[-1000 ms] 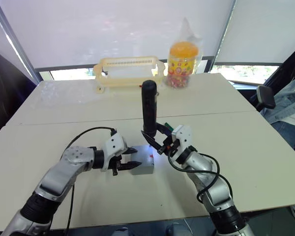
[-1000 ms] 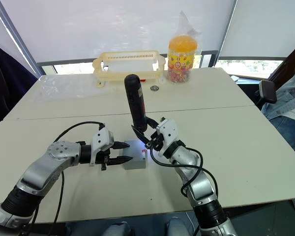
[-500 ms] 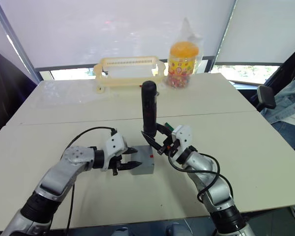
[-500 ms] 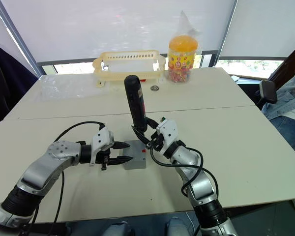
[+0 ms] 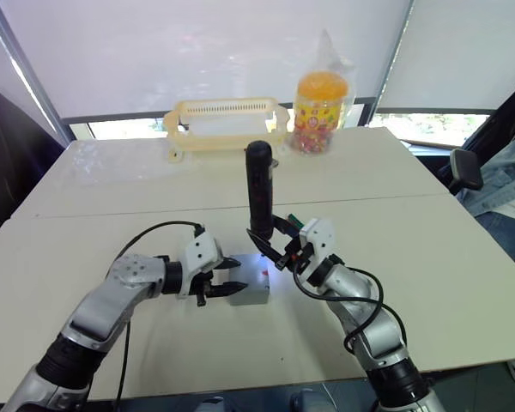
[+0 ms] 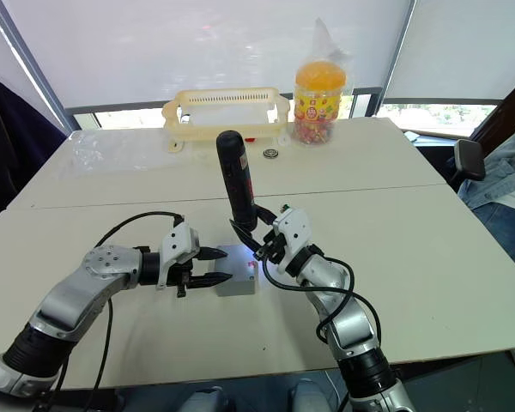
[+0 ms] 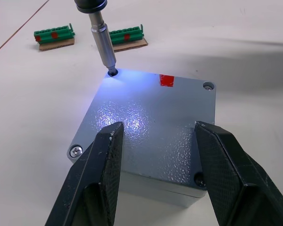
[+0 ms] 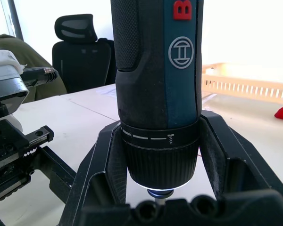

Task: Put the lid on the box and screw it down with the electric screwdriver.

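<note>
The grey lid [image 7: 151, 117] lies flat on the grey box [image 5: 249, 293], with a red mark near its right edge and screws in its corners. My right gripper [image 5: 272, 245] is shut on the black electric screwdriver [image 5: 259, 190], which stands upright. Its metal bit [image 7: 103, 40] sits in the lid's far corner hole, and its light glows blue-white on the lid. My left gripper [image 5: 226, 278] is open at the box's left side. Its black fingertips [image 7: 112, 134] reach over the lid's left edge without clamping it.
Two green terminal strips [image 7: 54, 36] lie on the table beyond the box. At the far edge stand a cream basket [image 5: 226, 129] and an orange-lidded jar in a plastic bag [image 5: 318, 103], with a small round part [image 6: 269, 154] near them. A person [image 5: 508, 197] sits at the right.
The screwdriver's light was on a second ago, off half a second ago, and glows again now. Arms and box have stayed in place.
</note>
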Controlling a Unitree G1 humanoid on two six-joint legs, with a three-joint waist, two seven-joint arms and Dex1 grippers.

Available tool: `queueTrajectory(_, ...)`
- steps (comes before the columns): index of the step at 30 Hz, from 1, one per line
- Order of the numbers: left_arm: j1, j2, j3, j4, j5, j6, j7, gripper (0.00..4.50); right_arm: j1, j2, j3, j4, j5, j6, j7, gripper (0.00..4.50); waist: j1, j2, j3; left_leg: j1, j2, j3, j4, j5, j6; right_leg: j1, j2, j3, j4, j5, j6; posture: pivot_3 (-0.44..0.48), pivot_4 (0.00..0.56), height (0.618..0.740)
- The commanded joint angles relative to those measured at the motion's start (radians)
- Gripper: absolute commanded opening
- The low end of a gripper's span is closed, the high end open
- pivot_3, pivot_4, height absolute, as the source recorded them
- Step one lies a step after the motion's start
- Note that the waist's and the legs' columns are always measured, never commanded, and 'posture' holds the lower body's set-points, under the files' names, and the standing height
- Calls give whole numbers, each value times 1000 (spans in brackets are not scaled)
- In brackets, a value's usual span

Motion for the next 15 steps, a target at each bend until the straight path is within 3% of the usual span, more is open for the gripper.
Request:
queueTrajectory(1, 5, 3, -36, 38, 42, 5, -4, 2428, 2, -23, -50, -8, 4, 85, -26, 1743, 1, 0, 0, 0, 0, 0, 0, 0, 0, 0, 0, 0, 0, 0, 0, 0, 150, 740)
queueTrajectory(9, -4, 2, -49, 62, 51, -23, -30, 2428, -209, 4, -223, -379, 358, 392, -109, 1743, 1, 4, 14, -10, -1, 0, 0, 1, -1, -10, -1, 0, 1, 3, -4, 0, 150, 740)
queueTrajectory(11, -5, 1, -50, 65, 51, -26, -36, 2428, -264, -20, -258, -419, 412, 467, -132, 1743, 0, 4, 14, -20, -1, 0, 0, 2, -2, -21, -1, 0, 3, 6, 0, 0, 150, 740)
queueTrajectory(15, -9, -9, -52, 80, 55, -31, -39, 2428, -309, -37, -292, -433, 476, 539, -163, 1743, -1, 4, 13, -20, -1, -2, -6, 2, -2, -23, -1, -3, 2, 6, 0, 0, 150, 740)
